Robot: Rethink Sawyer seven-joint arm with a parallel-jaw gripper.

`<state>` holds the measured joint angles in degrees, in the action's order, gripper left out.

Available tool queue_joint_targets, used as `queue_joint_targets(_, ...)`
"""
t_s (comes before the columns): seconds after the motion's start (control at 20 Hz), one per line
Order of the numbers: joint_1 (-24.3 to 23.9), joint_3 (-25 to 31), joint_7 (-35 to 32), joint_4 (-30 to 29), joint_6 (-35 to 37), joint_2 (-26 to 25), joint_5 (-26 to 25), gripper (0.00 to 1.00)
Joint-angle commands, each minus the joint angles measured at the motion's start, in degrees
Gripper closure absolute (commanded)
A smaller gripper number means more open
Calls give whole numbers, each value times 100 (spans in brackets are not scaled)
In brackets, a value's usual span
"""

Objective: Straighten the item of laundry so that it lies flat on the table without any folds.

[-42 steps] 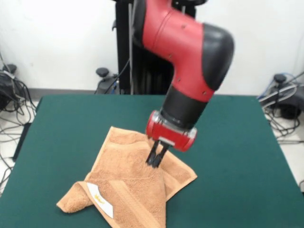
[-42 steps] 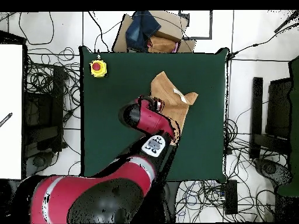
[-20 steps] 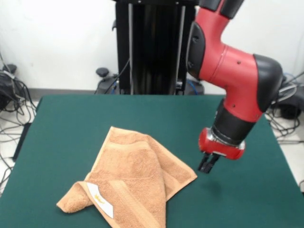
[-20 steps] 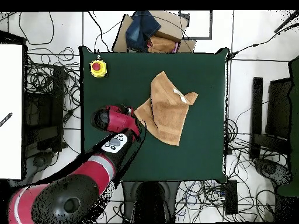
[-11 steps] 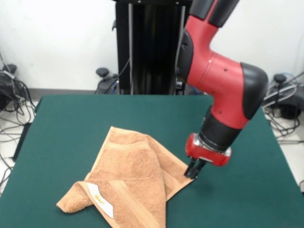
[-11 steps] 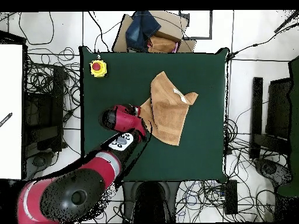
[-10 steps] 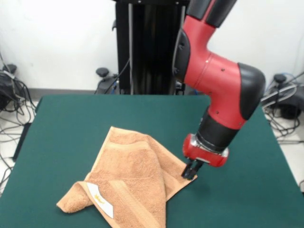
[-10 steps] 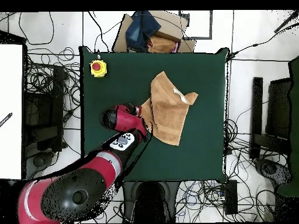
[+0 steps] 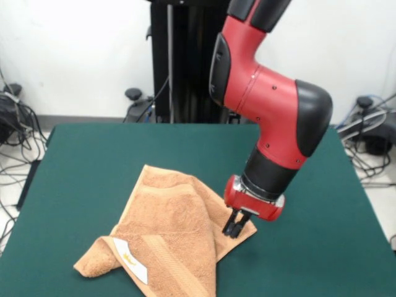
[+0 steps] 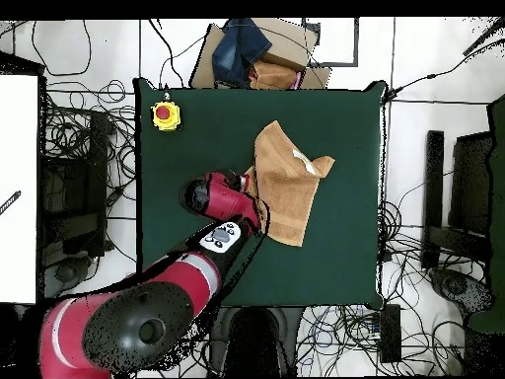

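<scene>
Nearest the front camera, the towel point(image 9: 170, 238) lies bunched on the green table point(image 9: 93, 161): its closest part is doubled over, with the white label point(image 9: 130, 260) showing on a flap that folds back across the layer beneath, and a woven band running beside it. Further back the cloth opens into a flatter sheet whose far corner points toward the table's rear edge. On the side away from the label, a single-layer corner sticks out, and the gripper point(image 9: 233, 227) stands right over that corner with its tips down at the cloth. Its fingers look drawn close together, but whether any terry is pinched between them I cannot tell from either view.

To do this step well, I judge the grip should take only the top layer at that outer corner, low enough to catch the pile yet not dragging on the felt. The pull should then go outward and away from the folded heap, kept low, so the doubled part unrolls rather than sliding as one lump. In the overhead view a yellow box with a red button point(image 10: 166, 114) sits well apart near a table corner, out of the way.
</scene>
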<state>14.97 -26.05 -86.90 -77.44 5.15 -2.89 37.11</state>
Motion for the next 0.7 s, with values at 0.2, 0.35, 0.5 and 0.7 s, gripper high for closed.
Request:
queue_joint_targets(0.2, 10, 130, -1606, -254, 491, -163, 245, 100)
queue_joint_targets(0.35, -140, 268, -1468, -303, 531, -150, 130, 100)
queue_joint_targets(0.5, -257, 325, -1343, -304, 754, -68, 41, 100)
queue_joint_targets(0.7, -328, 263, -1284, -148, 1195, -104, 0, 100)
